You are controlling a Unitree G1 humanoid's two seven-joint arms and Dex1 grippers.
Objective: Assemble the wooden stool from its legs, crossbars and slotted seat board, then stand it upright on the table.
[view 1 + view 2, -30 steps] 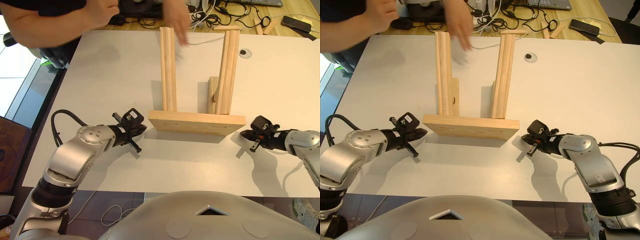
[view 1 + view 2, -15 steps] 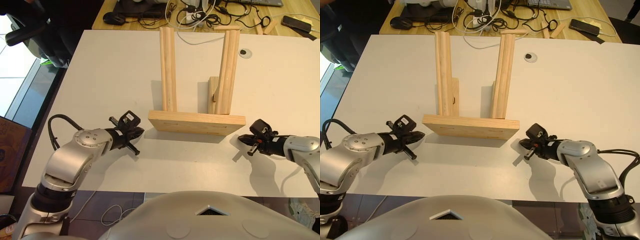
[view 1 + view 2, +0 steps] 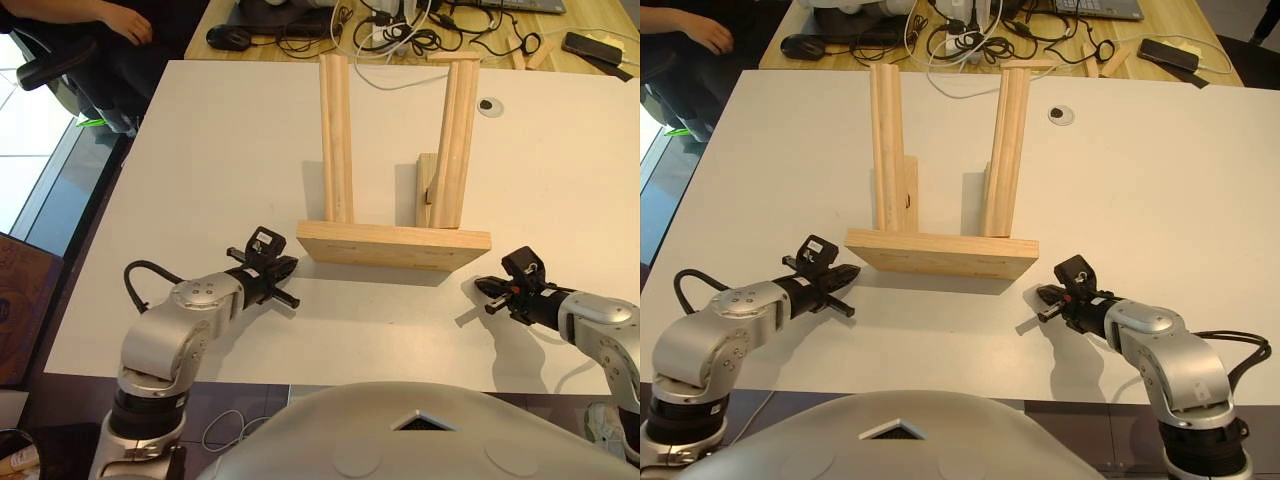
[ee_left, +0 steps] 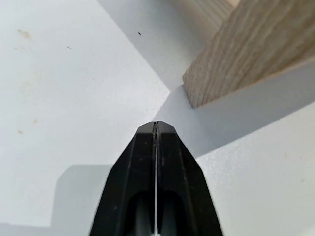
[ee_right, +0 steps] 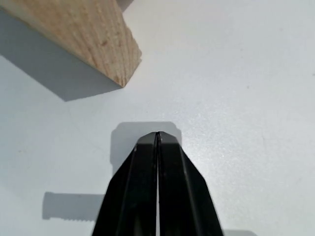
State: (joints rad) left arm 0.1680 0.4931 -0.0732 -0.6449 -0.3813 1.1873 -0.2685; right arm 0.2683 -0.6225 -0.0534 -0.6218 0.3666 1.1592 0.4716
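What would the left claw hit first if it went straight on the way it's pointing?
Probably the board's left end, close ahead. The shut left claw aims just beside that end's corner, so it might only graze it or slide past over the table.

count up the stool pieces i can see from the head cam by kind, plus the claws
seat board: 1
long leg posts showing: 2
short crossbars showing: 2
claws: 2, left claw and right claw
total: 7
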